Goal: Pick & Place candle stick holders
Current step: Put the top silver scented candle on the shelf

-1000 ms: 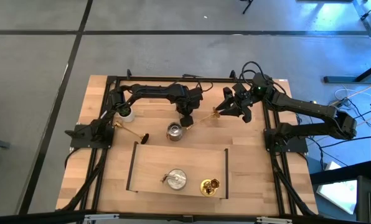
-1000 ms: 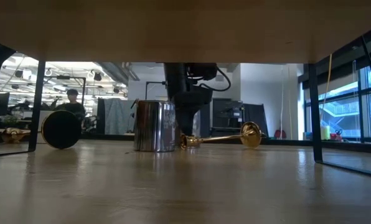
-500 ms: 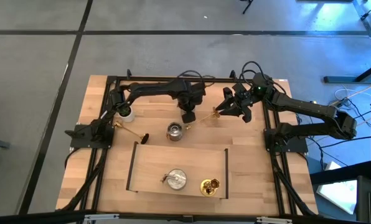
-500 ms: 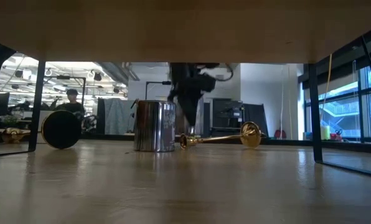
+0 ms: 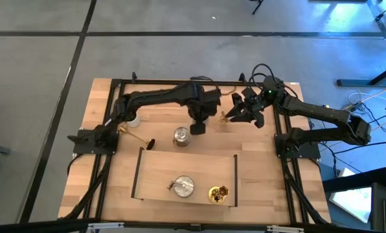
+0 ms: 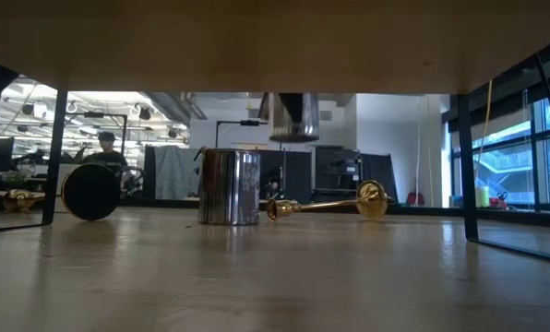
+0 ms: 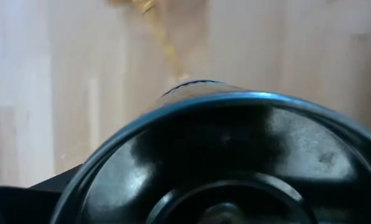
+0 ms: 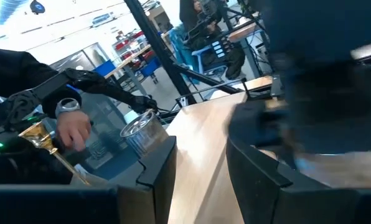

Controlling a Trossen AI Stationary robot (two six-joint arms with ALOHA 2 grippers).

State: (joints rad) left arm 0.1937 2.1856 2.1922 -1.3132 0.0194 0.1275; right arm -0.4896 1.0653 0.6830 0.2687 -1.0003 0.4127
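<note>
On the wooden worktop [image 5: 109, 97] my left tool [image 5: 197, 127], jaws spread around a round part, has lifted clear just beyond the upright silver holder [image 5: 181, 136], leaving the fallen gold holder [image 6: 326, 205] beside it unpicked.

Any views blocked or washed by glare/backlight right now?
High view: unobstructed, even light. Low view: a dark underside spans the top, bright windows backlight the room, and the silver holder mirrors the room. Left wrist view: a dark glossy round part fills most of it, leaving only table and a gold stem. Right wrist view: dark shapes cover the right half.
</note>
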